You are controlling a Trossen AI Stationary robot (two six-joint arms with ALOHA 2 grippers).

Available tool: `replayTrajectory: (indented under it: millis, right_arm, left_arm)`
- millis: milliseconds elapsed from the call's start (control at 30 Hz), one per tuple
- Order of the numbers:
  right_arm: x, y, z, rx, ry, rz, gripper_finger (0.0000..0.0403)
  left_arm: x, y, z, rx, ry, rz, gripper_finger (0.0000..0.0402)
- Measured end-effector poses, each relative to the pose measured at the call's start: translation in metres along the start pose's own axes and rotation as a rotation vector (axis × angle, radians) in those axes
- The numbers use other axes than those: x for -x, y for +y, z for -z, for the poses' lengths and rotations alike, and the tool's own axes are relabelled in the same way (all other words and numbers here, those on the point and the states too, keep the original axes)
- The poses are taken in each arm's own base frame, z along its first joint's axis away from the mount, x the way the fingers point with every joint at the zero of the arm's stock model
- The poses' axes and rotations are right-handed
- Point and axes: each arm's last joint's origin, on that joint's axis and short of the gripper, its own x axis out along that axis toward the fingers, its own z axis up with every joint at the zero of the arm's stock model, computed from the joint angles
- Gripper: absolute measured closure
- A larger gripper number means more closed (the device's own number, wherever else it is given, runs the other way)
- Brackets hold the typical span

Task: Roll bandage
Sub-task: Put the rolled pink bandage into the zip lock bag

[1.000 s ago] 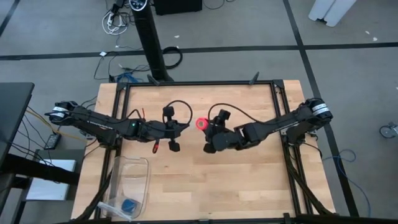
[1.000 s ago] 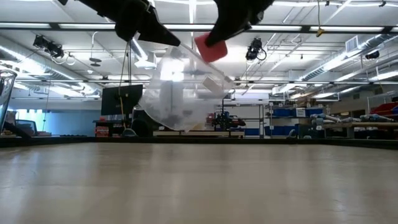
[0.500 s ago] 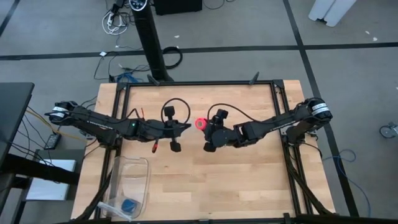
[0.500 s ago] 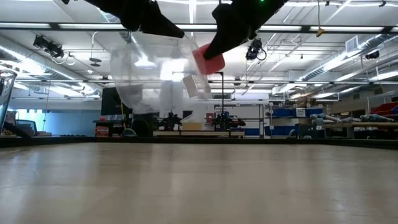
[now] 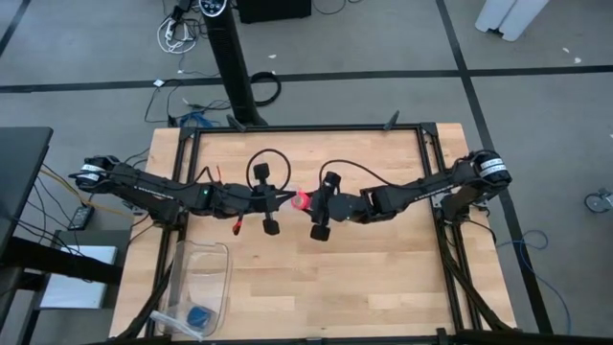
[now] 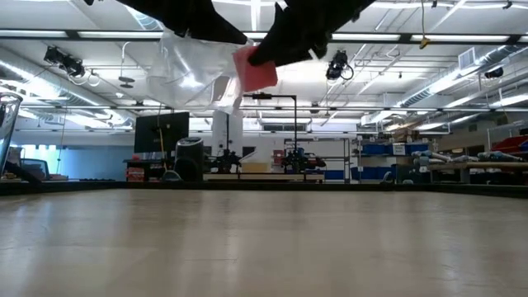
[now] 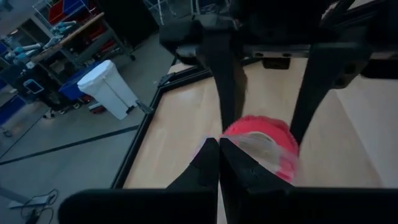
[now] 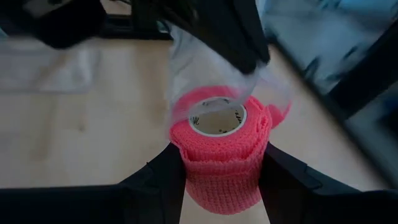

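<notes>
Above the middle of the wooden table, the right gripper (image 5: 303, 200), jaws clamped across the bright pink-red roll of stretchy fabric bandage (image 5: 301, 199), has slid leftward over the past second and now sits just beside the left gripper (image 5: 288, 197), closing the gap that separated the two arms. The bandage roll has travelled with it, shifting left and slightly lower in the low view (image 6: 255, 68). A clear, crinkled sheet of plastic wrap (image 6: 195, 68), pinched in the left gripper's closed fingers, has swung from a full billow hanging beside the roll to a tighter, higher drape lying against the roll.
</notes>
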Motion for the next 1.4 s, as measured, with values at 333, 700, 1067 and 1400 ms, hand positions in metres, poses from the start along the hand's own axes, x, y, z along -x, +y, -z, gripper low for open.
replayTrajectory:
  millis: [333,700,1067,1400]
  right_arm:
    - [-0.005,-0.007,-0.004,-0.189,-0.005,-0.158,0.0234]
    - [-0.013,-0.025,-0.001,-0.423,0.044,-0.137,0.0234]
    - [-0.015,-0.031,0.002,-0.353,0.071,-0.111,0.0234]
    - [-0.019,-0.037,-0.002,-0.404,0.065,-0.232,0.0236]
  left_arm:
    - [0.0,-0.001,0.003,-0.012,0.022,0.021,0.0396]
    - [0.001,-0.005,0.004,-0.022,0.03,0.059,0.0396]
    - [0.002,-0.008,0.01,-0.015,0.085,0.097,0.0396]
    - [0.002,-0.009,0.006,0.014,0.047,0.134,0.0396]
